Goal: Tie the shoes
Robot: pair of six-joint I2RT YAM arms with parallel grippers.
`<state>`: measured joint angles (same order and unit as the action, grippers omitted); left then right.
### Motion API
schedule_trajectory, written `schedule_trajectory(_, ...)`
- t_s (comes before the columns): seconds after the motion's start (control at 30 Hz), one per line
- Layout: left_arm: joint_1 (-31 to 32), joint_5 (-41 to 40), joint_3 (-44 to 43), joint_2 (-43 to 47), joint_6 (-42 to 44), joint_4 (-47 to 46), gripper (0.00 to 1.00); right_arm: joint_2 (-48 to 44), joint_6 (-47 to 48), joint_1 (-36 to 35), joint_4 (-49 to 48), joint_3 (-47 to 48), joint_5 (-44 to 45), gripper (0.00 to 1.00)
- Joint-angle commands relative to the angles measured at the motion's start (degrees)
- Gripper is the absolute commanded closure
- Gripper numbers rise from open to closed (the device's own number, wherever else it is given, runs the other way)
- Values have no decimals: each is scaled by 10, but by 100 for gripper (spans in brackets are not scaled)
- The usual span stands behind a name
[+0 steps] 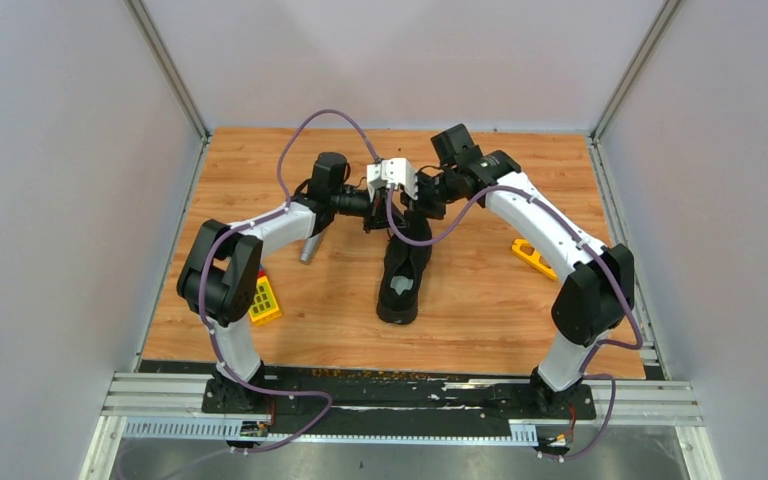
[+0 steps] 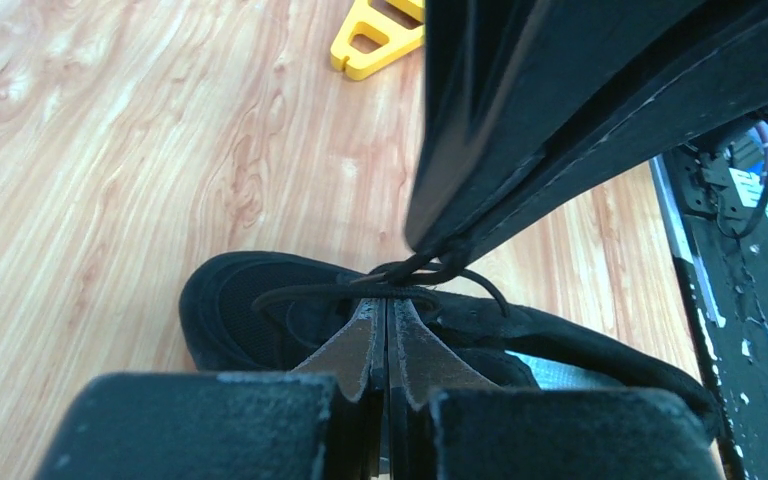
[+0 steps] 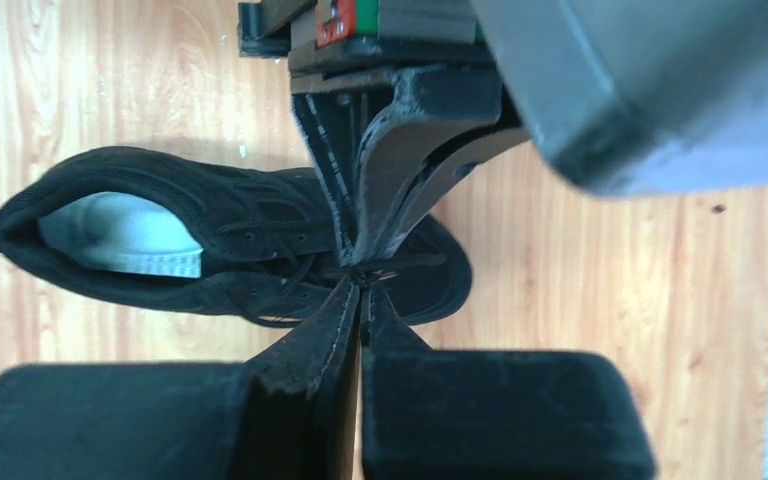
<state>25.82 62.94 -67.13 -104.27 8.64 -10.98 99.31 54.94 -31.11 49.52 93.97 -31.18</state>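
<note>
Left claw (image 2: 388, 315), right claw (image 3: 360, 295) tip to tip, pinching laces (image 2: 300, 293), black sneaker (image 3: 230, 210) below

Both arms (image 1: 270, 225) have white shells, black joints and purple cables (image 1: 330, 111).

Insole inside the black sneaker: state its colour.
Pale grey insole; the right wrist view shows it best.

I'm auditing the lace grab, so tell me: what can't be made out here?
- Top view: laces, hidden under the arms above the sneaker.
- Left wrist view: sneaker's near side, behind the left gripper; right gripper fills the upper right.
- Wrist views: whether the left gripper pinches a strand; too thin.
</note>
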Motion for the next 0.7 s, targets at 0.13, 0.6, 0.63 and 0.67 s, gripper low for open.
schedule_trajectory(0.13, 3, -39, 0, 12, -39, -39, 100, 18, -67, 15, 103, 34, -39, 100)
schedule_trajectory(0.6, 3, -23, -1, 4, -124, -80, 100, 56, -154, 18, 83, 38, -67, 100)
schedule_trajectory(0.63, 3, -21, 0, 4, -139, -84, 100, 54, -157, 18, 68, 30, -63, 100)
schedule_trajectory(0.67, 3, -18, 3, 4, -146, -90, 100, 51, -160, 18, 54, 22, -58, 100)
